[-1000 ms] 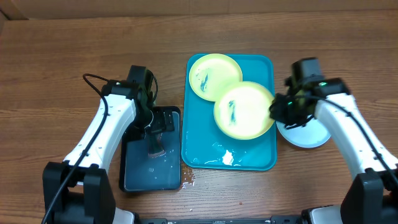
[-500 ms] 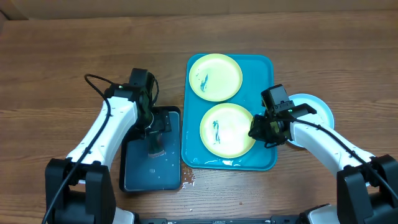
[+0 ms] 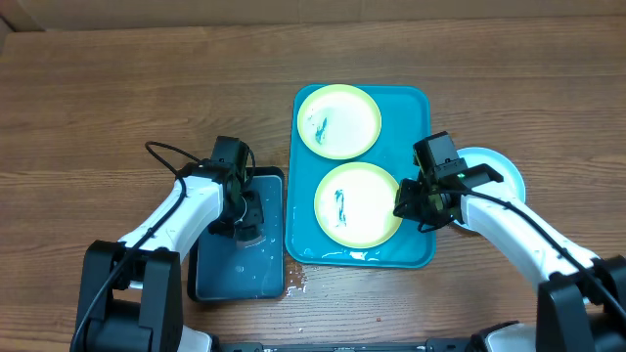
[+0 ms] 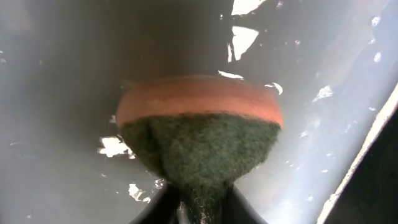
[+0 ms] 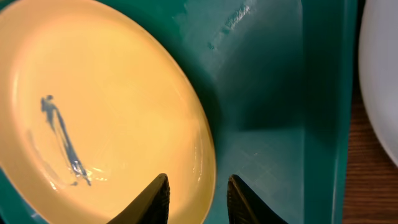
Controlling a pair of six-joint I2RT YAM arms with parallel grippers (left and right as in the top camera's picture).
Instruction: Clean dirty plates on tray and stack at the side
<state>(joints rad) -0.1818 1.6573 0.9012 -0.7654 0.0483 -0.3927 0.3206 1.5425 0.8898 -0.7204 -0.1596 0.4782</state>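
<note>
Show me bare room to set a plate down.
Bare wooden table lies far of the pale round plate right of the turquoise rectangular plastic tray, and far-left, beyond the dark rectangular basin. The tray is crowded: two yellow-green round plates fill it.

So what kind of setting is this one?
Probably a lab tabletop dishwashing mock-up, not a kitchen: wooden table, turquoise tray of smeared plates, dark basin where the left gripper holds a sponge.
</note>
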